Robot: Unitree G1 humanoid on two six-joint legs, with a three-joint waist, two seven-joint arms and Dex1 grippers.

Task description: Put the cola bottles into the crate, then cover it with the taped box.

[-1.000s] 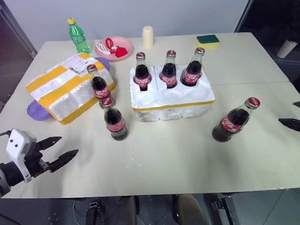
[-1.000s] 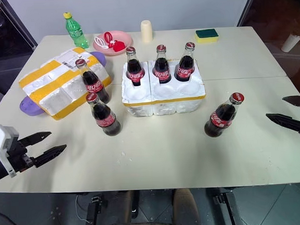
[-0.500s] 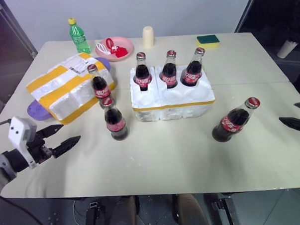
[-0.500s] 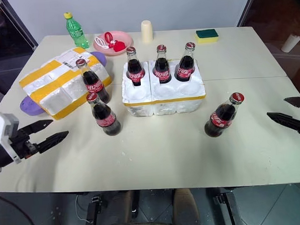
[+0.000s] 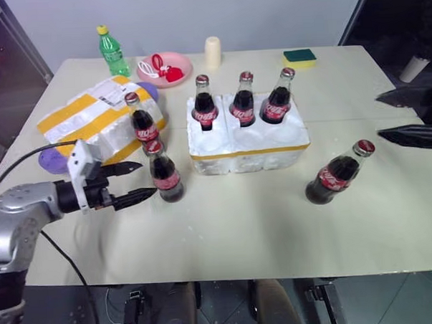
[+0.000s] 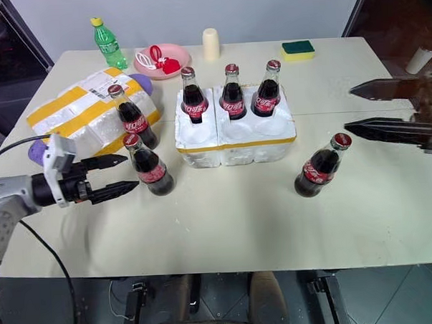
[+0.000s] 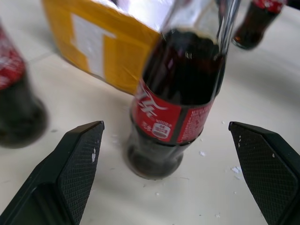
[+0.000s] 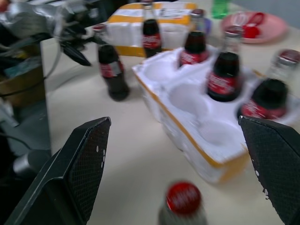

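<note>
Left gripper (image 5: 136, 183): held level, fingers spread, beside a cola bottle (image 5: 164, 172).
Right gripper (image 6: 357, 108): raised, fingers spread.
Cola bottles: six; three in the crate (image 5: 249, 158).

Six cola bottles (image 5: 242, 98) on the bench (image 5: 240, 233) — three stand in the crate (image 5: 248, 145), three outside it. One crate, one taped box (image 5: 92, 128). Also one green bottle (image 5: 112, 52), one pink plate (image 5: 165, 69), one cup (image 5: 212, 53), one sponge (image 5: 299, 57) — and two pincers, left (image 5: 133, 182) and right (image 6: 357, 108).
</note>
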